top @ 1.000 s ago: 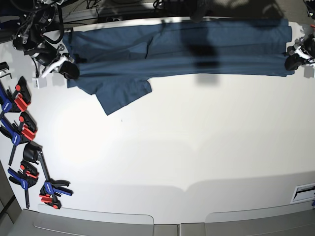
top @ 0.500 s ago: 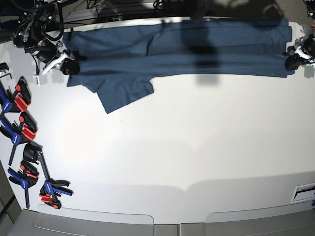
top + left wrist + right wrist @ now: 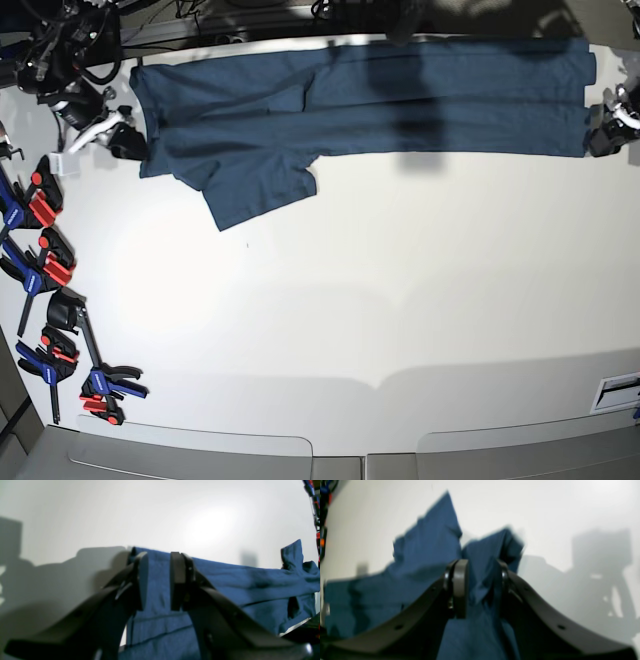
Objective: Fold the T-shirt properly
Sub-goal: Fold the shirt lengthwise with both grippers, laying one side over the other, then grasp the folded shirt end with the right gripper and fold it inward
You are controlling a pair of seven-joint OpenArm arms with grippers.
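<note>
The T-shirt (image 3: 360,100) lay stretched along the table's (image 3: 400,300) far edge; both grippers, left (image 3: 603,138) and right (image 3: 128,148), had slid outward off its ends, jaws spread.

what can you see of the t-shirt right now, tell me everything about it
The T-shirt is dark navy-teal, soft and cotton-like. It lies stretched in a long folded band along the far edge of the white table, with one short sleeve poking out toward the near side at the camera's left. Seams and light wrinkles show. The left gripper and right gripper are at its two ends, each just off the cloth, its parted jaws empty. The collar is not visible.
</note>
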